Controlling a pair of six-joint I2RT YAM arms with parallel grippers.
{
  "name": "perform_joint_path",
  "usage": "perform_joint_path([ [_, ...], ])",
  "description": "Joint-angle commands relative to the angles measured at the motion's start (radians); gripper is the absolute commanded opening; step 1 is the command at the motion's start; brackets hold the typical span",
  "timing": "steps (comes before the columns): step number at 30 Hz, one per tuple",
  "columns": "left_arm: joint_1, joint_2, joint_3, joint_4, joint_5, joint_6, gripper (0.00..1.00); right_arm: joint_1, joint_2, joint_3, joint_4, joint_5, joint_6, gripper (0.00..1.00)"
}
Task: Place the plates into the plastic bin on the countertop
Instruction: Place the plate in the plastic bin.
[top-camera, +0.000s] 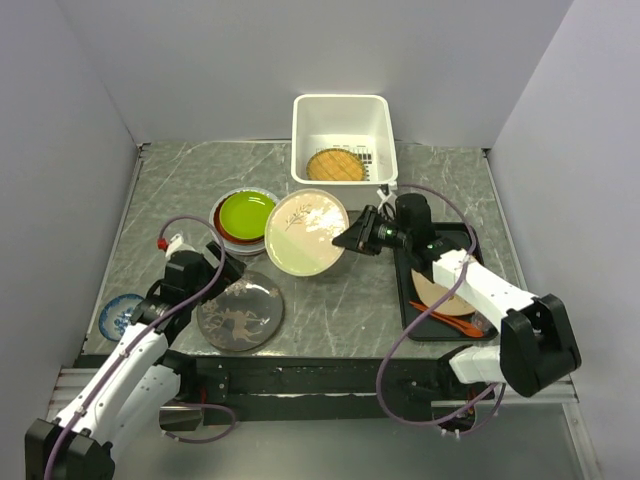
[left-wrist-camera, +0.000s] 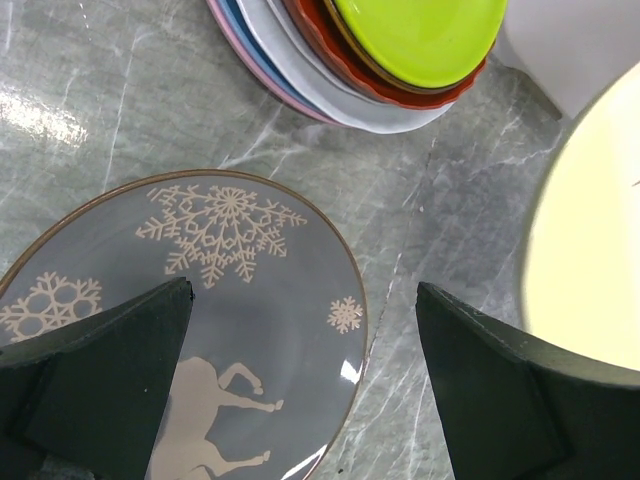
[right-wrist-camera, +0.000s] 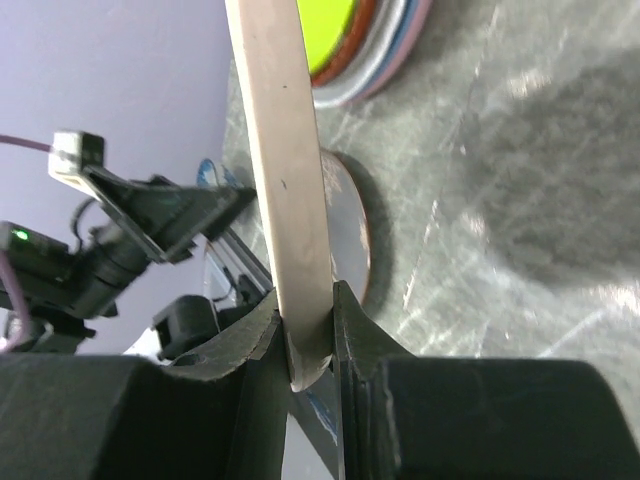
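- The plastic bin sits at the back centre of the countertop, with a lone plate inside it.
- A stack of plates stands in front of the bin, to the left.
- Just right of the stack, the right gripper clamps a held plate by its right rim.
- In front of the stack lies a flat plate, with the left gripper over its back-left edge.
- A tray lies at front right.
- An edge plate lies far left.

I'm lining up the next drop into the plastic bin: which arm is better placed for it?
Right. The right claw is shut on the rim of the cream plate, held up close to the plastic bin. The left claw is open and empty over the grey snowflake plate, farther from the bin.
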Motion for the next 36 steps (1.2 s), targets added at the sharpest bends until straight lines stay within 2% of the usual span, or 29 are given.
perform_joint_path([
  [1,-0.003,0.02,0.019,0.052,0.013,0.028,0.99,-0.033,0.008,0.144,0.215,-0.076,0.032,0.0],
  [11,-0.003,0.042,-0.003,0.08,0.048,0.032,0.99,-0.088,0.098,0.259,0.236,-0.11,0.049,0.0],
  [36,-0.003,0.106,-0.04,0.156,0.083,0.049,0.99,-0.248,0.41,0.773,0.078,-0.083,0.014,0.0],
])
